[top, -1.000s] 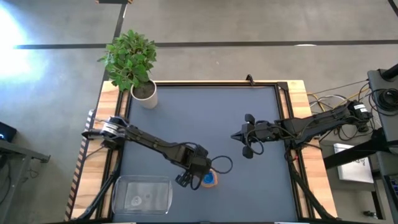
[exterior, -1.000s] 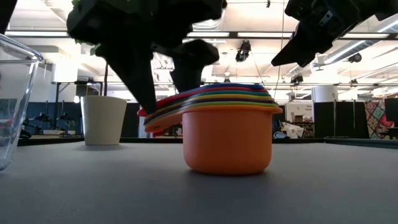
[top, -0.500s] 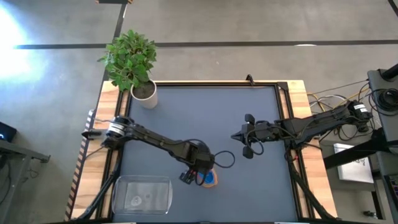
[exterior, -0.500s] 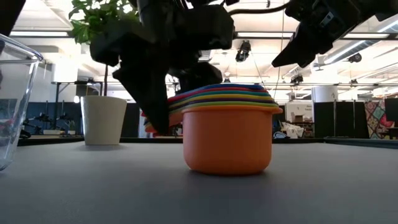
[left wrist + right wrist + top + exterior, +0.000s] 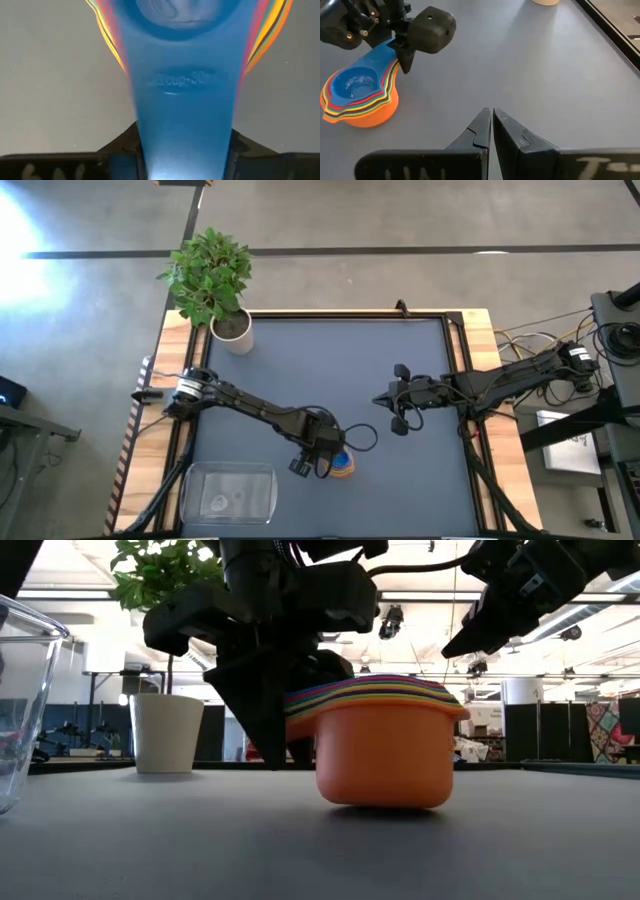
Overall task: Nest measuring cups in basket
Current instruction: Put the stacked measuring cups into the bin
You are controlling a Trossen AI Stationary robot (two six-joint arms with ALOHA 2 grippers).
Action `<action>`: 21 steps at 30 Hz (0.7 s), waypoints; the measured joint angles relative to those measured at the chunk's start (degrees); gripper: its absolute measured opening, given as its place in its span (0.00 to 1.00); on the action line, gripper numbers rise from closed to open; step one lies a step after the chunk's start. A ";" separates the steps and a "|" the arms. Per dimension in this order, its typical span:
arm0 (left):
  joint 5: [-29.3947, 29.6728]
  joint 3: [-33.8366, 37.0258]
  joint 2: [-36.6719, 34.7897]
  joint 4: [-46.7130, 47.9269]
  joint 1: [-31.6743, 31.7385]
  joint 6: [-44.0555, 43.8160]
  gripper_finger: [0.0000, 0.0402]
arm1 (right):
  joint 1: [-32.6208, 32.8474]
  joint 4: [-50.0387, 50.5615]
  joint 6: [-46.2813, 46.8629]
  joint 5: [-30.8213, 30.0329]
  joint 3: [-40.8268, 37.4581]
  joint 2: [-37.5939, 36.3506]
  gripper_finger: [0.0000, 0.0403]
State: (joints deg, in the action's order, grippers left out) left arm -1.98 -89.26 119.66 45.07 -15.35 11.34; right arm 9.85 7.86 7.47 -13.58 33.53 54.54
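Note:
The measuring cups (image 5: 343, 467) sit nested in one stack, orange outermost (image 5: 390, 755) and blue innermost (image 5: 355, 82), on the dark table near its front edge. Their handles (image 5: 382, 50) fan out toward the table's left. My left gripper (image 5: 322, 463) stands over those handles, pointing steeply down, closing on them. The clear basket (image 5: 190, 472) rests at the front left corner, its wall (image 5: 25, 690) showing at the low view's left. My right gripper (image 5: 492, 117) hangs shut above the table's right half, touching nothing. My left gripper pinches the stacked handles (image 5: 182, 150) between its two fingers (image 5: 117, 147), one on each long side edge. The fingers come from above, pointing steeply down, and lie across the handles. The stack's orange base (image 5: 385, 802) rests on the table, slightly tilted.
A white plant pot (image 5: 233, 332) with a green plant stands at the table's far left corner. A raised frame (image 5: 345, 314) edges the table. Bare dark surface lies between the cups and the basket.
My left gripper has come down over the handles, moved a little toward the table's right edge, and is closing on them. The nested stack has been nudged a short way toward the right edge and now sits slightly tilted.

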 joint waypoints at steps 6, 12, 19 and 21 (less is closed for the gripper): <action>-0.02 -0.08 -0.02 1.19 0.11 0.06 0.30 | 0.00 -0.64 -1.36 0.00 -0.05 0.00 0.02; 0.07 -0.08 -0.09 1.30 0.09 -1.75 0.30 | 0.00 -1.08 -1.51 0.00 -0.05 0.00 0.02; 4.72 -0.08 -1.31 3.61 0.14 -3.59 0.30 | 0.00 -1.12 -1.22 0.01 -0.22 0.00 0.02; 6.15 -0.08 -2.28 4.23 0.11 -4.53 0.30 | 0.00 -1.11 -1.12 0.02 -0.23 0.00 0.02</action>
State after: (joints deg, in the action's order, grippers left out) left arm 4.17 -89.34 117.38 49.30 -15.25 6.80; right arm 9.85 6.74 6.35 -13.56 33.30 54.54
